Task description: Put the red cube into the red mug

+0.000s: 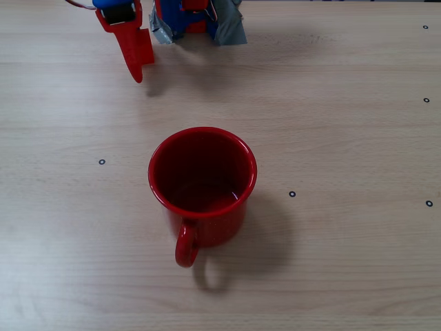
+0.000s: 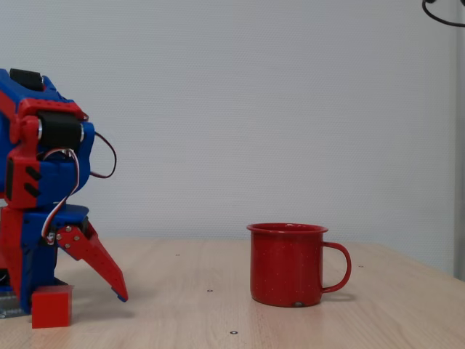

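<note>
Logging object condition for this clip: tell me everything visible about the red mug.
The red mug is glossy, enamel-looking, red inside and out, faintly speckled, with a rounded rim and a loop handle. It stands upright on the wooden table, mouth open upward; nothing can be seen inside it. In the overhead fixed view the handle points toward the bottom edge. Nothing touches it but the table; the gripper is well away.

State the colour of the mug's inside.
Red, like its outside; the red mug shows its inside best in the overhead fixed view.
</note>
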Motion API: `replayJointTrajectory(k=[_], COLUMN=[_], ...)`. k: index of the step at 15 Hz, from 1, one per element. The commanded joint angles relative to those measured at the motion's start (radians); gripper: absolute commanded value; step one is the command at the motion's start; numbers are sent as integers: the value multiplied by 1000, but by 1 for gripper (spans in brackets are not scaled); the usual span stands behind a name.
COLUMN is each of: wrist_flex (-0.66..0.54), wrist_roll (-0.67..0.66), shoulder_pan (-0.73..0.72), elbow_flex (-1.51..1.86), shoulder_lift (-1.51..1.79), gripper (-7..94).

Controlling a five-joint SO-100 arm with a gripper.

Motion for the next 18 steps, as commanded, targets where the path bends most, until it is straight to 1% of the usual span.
replayJointTrajectory(k=[1, 3, 5, 6, 7, 8, 9, 15, 16, 18], wrist_flex=[3, -8, -14, -17, -18, -25, -31, -44, -26, 71], wrist_roll=[2, 8, 11, 11, 3, -6, -2, 25, 31, 77], shoulder_pan=[-8, -15, -21, -23, -25, -26, -28, -46, -49, -71], elbow_flex=[-8, -6, 0, 3, 8, 14, 15, 8, -6, -103], shoulder_lift=[14, 14, 14, 14, 14, 14, 14, 35, 44, 38], gripper=[48, 47, 42, 34, 22, 8, 1, 0, 0, 0])
